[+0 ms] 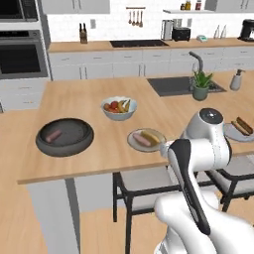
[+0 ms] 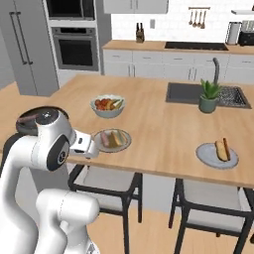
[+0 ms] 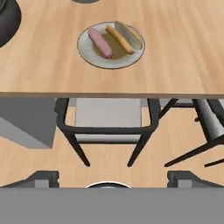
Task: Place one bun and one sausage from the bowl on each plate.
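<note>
The dark bowl (image 1: 64, 136) sits at the island's left and holds one pinkish sausage (image 1: 53, 135). The near plate (image 3: 111, 45) carries a sausage (image 3: 100, 42) and a golden bun (image 3: 120, 38) side by side. At the right, a second plate (image 2: 217, 155) has a bun (image 2: 220, 150) and a sausage (image 2: 226, 147) on it. My gripper (image 3: 113, 178) hangs open off the counter's front edge, short of the near plate, with nothing between its wide-set fingertips (image 3: 41, 178). The arm hides most of the bowl in the right base view.
A pale fruit bowl (image 1: 119, 107) stands behind the near plate. A potted plant (image 1: 201, 85) and a sink (image 1: 178, 85) lie at the far right. Dark-framed chairs (image 3: 107, 127) are tucked under the counter edge below my hand.
</note>
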